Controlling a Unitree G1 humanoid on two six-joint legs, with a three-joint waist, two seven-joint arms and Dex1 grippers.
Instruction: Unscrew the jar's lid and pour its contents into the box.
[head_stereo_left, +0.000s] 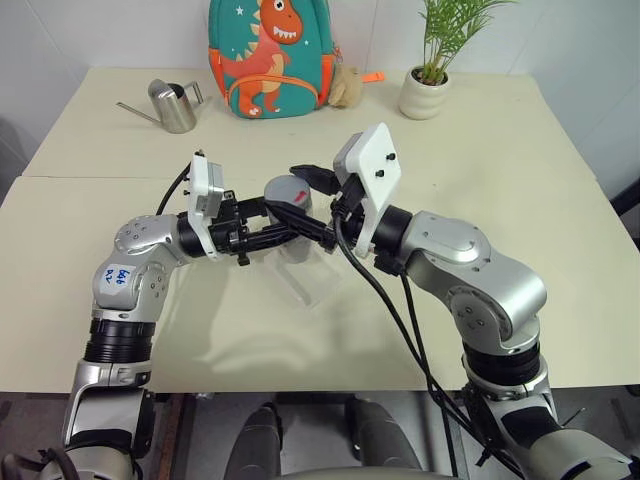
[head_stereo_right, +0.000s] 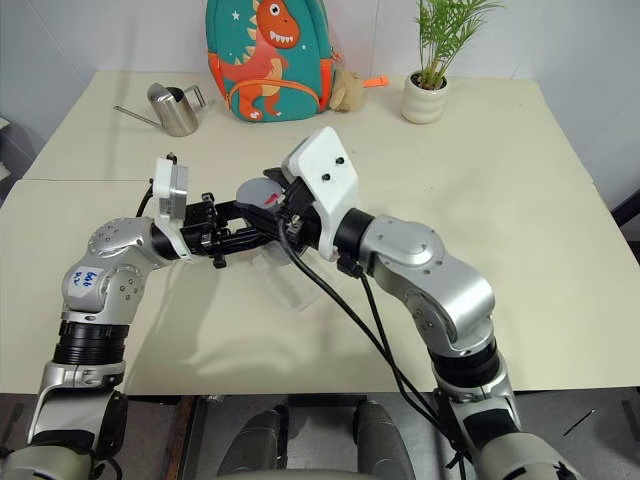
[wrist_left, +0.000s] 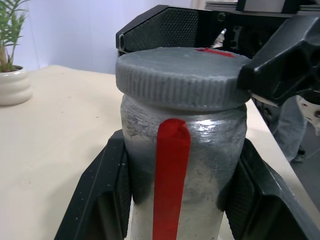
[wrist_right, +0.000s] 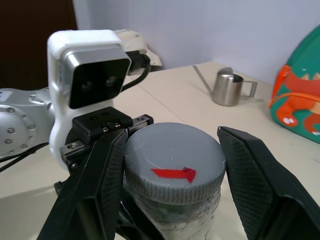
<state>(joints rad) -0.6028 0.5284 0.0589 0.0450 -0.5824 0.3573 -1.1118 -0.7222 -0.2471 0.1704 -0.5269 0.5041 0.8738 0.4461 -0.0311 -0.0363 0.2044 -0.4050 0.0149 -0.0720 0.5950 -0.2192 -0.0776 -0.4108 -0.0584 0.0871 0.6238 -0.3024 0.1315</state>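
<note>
Gripping jar (wrist_left: 182, 165) | left fingers (wrist_left: 107, 192) flank body | right fingers (wrist_right: 100, 185) flank lid (wrist_right: 173, 162)

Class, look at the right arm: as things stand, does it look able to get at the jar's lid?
Probably yes. The right gripper already brackets the lid from the side, with nothing between them, while the left gripper clamps the jar lower down, leaving the lid free.

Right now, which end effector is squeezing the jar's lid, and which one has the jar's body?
The right end effector is around the lid. The left end effector grips the jar lower down, below the lid.
</note>
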